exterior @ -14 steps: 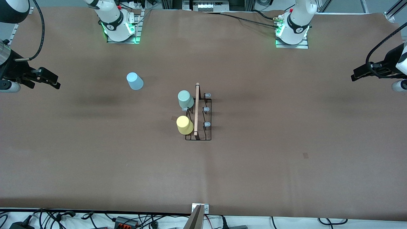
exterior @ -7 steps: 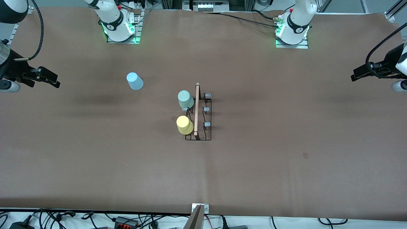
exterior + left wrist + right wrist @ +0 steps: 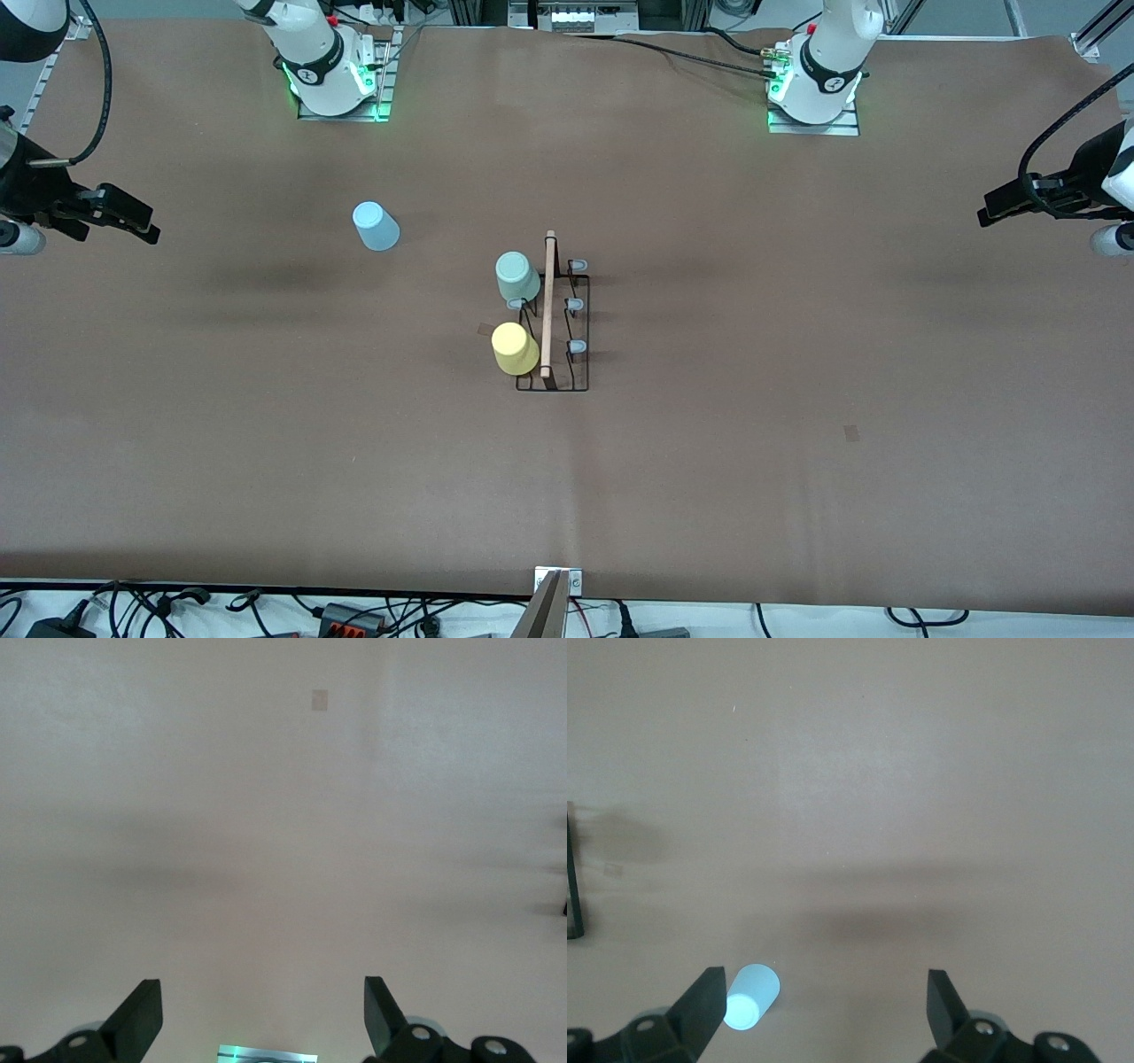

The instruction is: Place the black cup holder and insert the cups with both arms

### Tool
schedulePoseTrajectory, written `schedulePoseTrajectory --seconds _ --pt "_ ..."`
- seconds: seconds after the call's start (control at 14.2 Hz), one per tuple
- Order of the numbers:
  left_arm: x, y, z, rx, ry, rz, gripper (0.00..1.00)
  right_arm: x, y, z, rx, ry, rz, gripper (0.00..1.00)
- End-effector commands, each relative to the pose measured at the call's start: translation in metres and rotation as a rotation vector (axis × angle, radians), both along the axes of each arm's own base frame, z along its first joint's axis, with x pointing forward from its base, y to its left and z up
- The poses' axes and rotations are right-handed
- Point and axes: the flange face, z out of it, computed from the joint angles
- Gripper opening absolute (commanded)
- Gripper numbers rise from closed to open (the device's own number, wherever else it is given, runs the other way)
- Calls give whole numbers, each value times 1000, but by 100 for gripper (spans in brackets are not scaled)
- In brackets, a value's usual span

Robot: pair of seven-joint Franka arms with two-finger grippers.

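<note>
The holder stands on the table about midway between the two arms' ends, its wooden rod running toward and away from the front camera. Two cups sit upside down on pegs on the side toward the right arm: the mint cup on the peg farthest from the camera and the yellow cup on the nearest one, with a bare peg between them. The three pegs on the side toward the left arm show their pale tips and carry nothing. The blue cup sits apart on the table, toward the right arm's end and farther from the camera than the holder; the right wrist view shows it too. So placing the holder looks done, two of three cups look inserted, and the blue cup is left to fetch and set on a peg. The right gripper hangs over its end of the table with jaws wide open and nothing in them. The left gripper waits over its own end, likewise wide open and empty.
</note>
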Motion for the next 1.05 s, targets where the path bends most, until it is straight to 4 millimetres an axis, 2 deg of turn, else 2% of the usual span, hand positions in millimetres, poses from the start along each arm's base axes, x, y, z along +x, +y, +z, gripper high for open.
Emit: schedulePoseTrajectory --seconds 0.0,0.21,0.49,0.98 --pt "0 1 2 14 10 -8 100 -1 7 5 -14 4 19 100" --pt "0 2 2 14 10 -6 100 -1 16 5 -13 5 31 100" --pt "0 2 2 13 10 -8 100 -3 8 6 -13 14 19 100" --pt "0 5 2 14 8 -2 100 -5 8 8 -14 11 21 100"
